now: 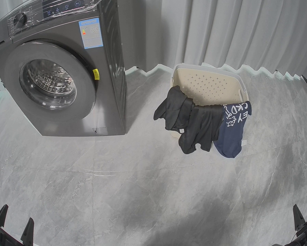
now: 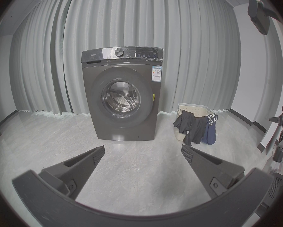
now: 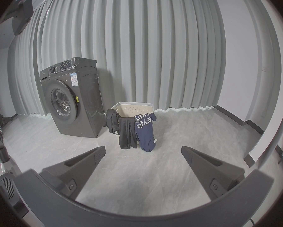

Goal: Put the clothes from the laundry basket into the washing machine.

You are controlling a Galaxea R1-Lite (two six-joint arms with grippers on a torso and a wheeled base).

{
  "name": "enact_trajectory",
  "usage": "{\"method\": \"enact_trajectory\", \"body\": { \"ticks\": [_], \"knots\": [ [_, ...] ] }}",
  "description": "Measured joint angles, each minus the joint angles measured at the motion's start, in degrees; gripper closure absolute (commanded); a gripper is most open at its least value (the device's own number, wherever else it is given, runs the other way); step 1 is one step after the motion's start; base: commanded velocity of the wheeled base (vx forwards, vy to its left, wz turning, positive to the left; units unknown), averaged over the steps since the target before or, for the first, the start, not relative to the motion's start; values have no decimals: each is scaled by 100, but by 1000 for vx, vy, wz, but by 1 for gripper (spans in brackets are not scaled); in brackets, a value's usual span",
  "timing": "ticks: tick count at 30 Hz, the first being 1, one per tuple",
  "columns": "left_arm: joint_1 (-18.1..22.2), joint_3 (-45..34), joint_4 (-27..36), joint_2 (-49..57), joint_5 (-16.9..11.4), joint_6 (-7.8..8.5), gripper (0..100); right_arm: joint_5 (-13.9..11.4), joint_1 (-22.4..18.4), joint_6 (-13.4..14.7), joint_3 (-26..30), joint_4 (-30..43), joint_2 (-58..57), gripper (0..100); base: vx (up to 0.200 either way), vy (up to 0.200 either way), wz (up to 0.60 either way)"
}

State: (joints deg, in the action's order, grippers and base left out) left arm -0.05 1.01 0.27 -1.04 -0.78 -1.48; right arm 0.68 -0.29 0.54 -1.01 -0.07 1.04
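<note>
A dark grey washing machine (image 1: 63,69) stands at the left with its round door (image 1: 47,83) shut. To its right sits a cream laundry basket (image 1: 208,84) against the curtain. Black clothes (image 1: 191,120) and a navy printed shirt (image 1: 233,128) hang over its near rim. Both grippers are low and far from the basket. My left gripper (image 2: 143,152) is open with nothing between its fingers, and its tips show at the head view's bottom left (image 1: 15,221). My right gripper (image 3: 143,152) is open and holds nothing; it shows at the bottom right (image 1: 305,212).
Bare grey marble floor (image 1: 143,188) lies between the grippers, the machine and the basket. A pleated grey curtain (image 1: 228,24) closes off the back. A wall with a dark skirting board (image 3: 236,115) runs along the right side.
</note>
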Motion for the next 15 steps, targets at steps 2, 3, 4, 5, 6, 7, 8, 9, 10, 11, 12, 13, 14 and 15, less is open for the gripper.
{"method": "enact_trajectory", "body": {
  "ticks": [2,3,4,5,6,7,8,9,10,11,12,13,14,15],
  "knots": [
    [0,0,0,0,-1,0,0,0,2,0,0,-2,0,0,0,-200,0],
    [0,0,-5,0,0,2,0,0,2,0,0,2,0,0,0,-200,0],
    [0,0,0,0,0,0,0,2,0,0,0,-2,0,0,0,-200,0],
    [0,0,-2,0,-1,2,0,0,0,-2,0,2,0,0,0,-200,0],
    [0,0,0,0,0,0,0,2,2,0,0,0,0,0,0,-200,0],
    [2,0,-2,0,0,2,0,2,2,0,0,0,0,0,0,-200,0],
    [0,0,2,0,-1,2,0,2,2,0,0,-2,0,0,0,-200,0],
    [0,0,0,0,0,2,0,2,0,0,0,2,0,0,0,-200,0],
    [0,0,0,0,-1,-2,0,0,2,0,0,0,0,0,0,-200,0],
    [0,0,-2,0,0,-5,0,2,2,0,0,2,0,0,0,-200,0],
    [-2,0,2,0,-1,-7,0,2,2,0,0,-2,0,0,0,-200,0],
    [-6,0,0,0,-1,-7,0,2,0,0,0,2,0,0,0,-200,0],
    [-5,0,0,0,-1,-7,0,0,2,0,0,0,0,0,0,-200,0],
    [-2,0,-2,0,-1,-5,0,2,5,0,0,0,0,0,0,-200,0]
  ]
}}
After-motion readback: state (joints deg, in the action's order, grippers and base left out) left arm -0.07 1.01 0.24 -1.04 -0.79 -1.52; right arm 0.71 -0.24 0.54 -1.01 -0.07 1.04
